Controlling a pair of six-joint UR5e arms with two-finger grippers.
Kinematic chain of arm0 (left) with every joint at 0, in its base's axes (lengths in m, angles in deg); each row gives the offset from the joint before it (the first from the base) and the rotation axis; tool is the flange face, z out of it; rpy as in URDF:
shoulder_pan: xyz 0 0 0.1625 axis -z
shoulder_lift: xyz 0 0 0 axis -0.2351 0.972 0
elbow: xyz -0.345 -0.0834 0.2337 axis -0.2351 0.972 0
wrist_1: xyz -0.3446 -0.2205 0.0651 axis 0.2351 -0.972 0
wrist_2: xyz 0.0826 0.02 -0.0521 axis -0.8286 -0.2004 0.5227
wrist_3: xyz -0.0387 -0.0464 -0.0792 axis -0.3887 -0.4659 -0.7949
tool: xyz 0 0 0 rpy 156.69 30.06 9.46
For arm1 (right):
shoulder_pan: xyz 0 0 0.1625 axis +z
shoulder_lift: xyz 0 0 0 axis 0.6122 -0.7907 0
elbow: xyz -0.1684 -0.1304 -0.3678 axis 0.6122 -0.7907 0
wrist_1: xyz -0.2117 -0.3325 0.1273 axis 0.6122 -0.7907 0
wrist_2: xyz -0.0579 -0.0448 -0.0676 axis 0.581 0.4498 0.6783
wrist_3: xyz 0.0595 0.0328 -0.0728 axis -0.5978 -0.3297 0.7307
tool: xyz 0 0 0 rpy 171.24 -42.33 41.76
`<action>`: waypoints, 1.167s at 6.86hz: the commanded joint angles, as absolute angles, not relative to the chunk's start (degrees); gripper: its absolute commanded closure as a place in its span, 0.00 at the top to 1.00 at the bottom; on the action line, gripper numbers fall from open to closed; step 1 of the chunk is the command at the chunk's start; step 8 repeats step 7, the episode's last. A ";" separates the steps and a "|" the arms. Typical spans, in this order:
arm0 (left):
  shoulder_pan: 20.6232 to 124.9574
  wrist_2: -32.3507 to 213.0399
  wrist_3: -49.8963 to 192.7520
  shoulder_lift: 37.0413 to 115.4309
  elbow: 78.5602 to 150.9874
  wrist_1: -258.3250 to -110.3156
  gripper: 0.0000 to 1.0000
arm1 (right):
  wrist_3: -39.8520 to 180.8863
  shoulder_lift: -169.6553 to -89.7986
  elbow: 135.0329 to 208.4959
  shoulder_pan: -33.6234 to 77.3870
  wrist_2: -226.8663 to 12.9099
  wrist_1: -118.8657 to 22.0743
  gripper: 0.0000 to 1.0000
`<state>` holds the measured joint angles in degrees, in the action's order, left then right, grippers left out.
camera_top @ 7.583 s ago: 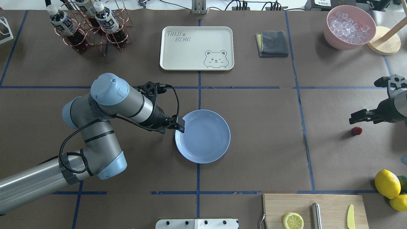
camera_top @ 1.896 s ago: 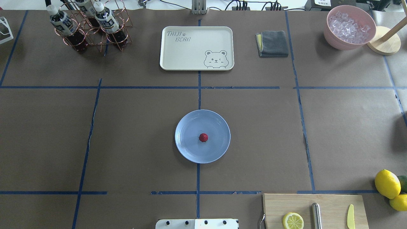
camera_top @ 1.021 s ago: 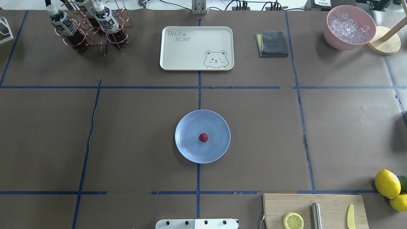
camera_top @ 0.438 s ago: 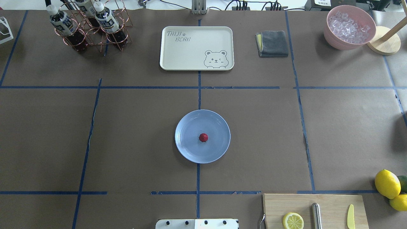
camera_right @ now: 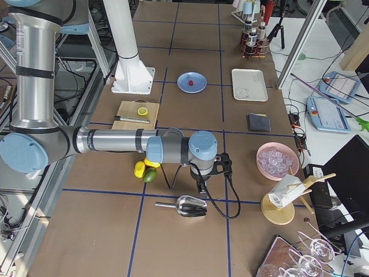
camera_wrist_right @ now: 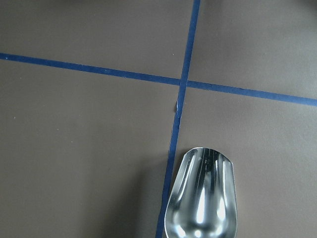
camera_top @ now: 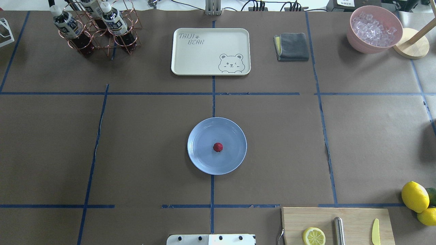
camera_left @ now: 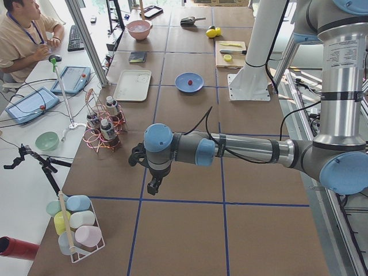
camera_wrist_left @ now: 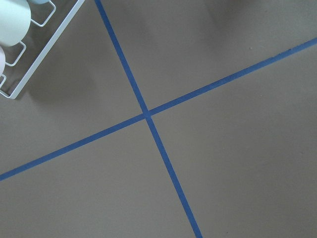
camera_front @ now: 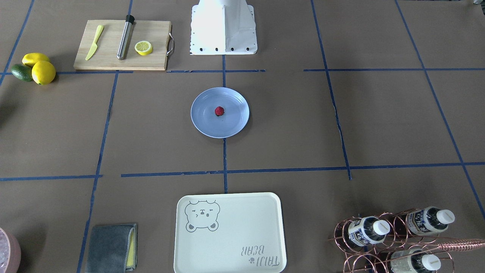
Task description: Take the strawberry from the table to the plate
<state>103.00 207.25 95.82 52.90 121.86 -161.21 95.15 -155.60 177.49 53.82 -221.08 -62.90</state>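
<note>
Whether the fingers of the left gripper (camera_left: 153,185) are spread or pressed together I cannot tell. It shows only in the left-end view, low in the middle of the frame, hanging over a tape crossing near the rack of pastel cups (camera_left: 76,224). Its own wrist camera catches no fingertips. The right gripper (camera_right: 201,186) is the same story: it sits at the centre of the right-end frame, just above the metal scoop (camera_wrist_right: 202,198), with its finger state unreadable. Neither looks to carry anything red. Further out, the strawberry (camera_top: 218,147) rests near the middle of the plate (camera_top: 204,161) at the centre of the overhead frame, well apart from both arms, with nothing touching it. The plate sits flat on the table (camera_top: 136,146). I judge the placing step done — the task looks complete. The next move asks little of me: keep both arms parked at the table's ends and confirm that the berry lies settled, not rolling toward the rim.
</note>
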 commanded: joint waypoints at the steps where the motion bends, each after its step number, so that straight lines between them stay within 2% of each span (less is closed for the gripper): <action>1: 102.89 209.35 88.44 52.60 121.36 -161.56 1.00 | 91.18 -155.46 177.65 53.83 -220.37 -62.88 1.00; 5: 102.71 208.74 88.44 53.38 122.24 -161.64 1.00 | 91.32 -154.58 177.91 53.74 -218.62 -63.23 1.00; 8: 103.16 208.73 88.53 57.32 123.21 -161.38 1.00 | 91.32 -155.02 178.88 53.74 -218.60 -63.14 1.00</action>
